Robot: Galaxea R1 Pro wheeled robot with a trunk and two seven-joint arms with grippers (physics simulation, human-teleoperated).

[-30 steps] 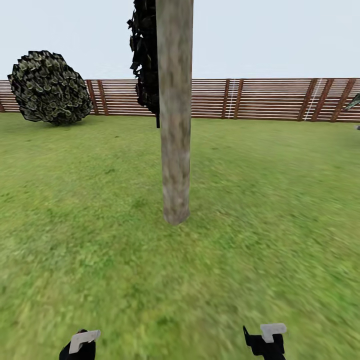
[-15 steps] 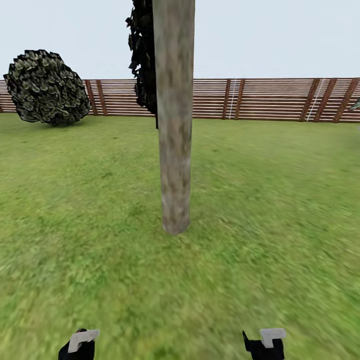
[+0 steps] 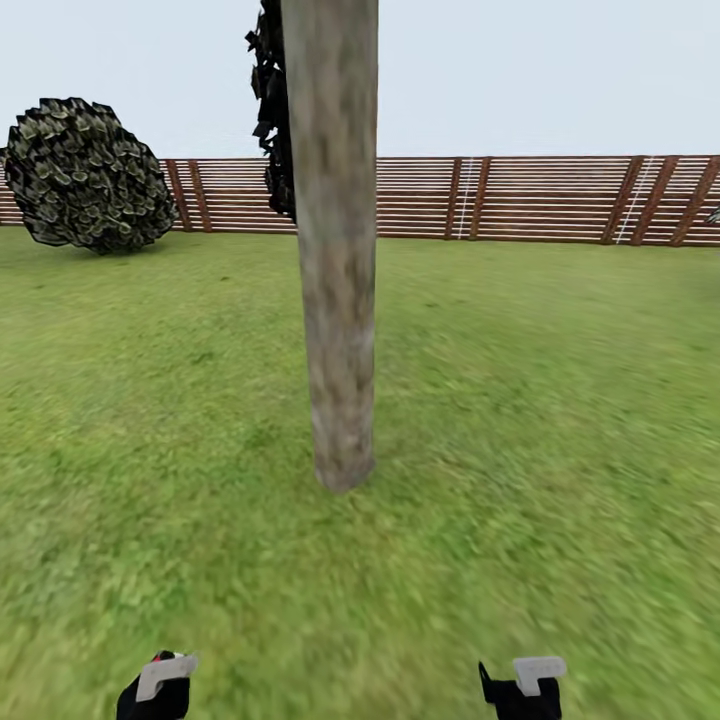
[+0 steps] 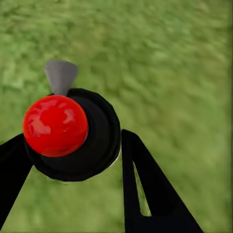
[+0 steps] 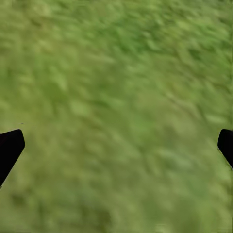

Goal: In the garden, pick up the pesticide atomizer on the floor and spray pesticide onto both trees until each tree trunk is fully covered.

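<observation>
A thick mottled grey-brown tree trunk (image 3: 335,280) rises from the lawn (image 3: 560,400) straight ahead, with its crown cut off above the head view. The pesticide atomizer (image 4: 56,125) has a round black body, a glossy red cap and a grey nozzle. It sits between the black fingers of my left gripper (image 4: 73,141), which is shut on it. That left gripper (image 3: 160,685) shows low at the head view's edge. My right gripper (image 3: 525,685) is open over bare grass, its fingertips (image 5: 9,145) wide apart. The second tree and any pesticide are out of view.
A reddish-brown slat fence (image 3: 540,198) closes off the far side of the garden. A round dark bush (image 3: 88,175) stands at the far left by the fence. A dark narrow tree (image 3: 270,110) stands behind the trunk. Open grass lies either side of the trunk.
The whole view has moved closer to the trunk, which now looks larger and slightly further left. Both grippers keep their places and states.
</observation>
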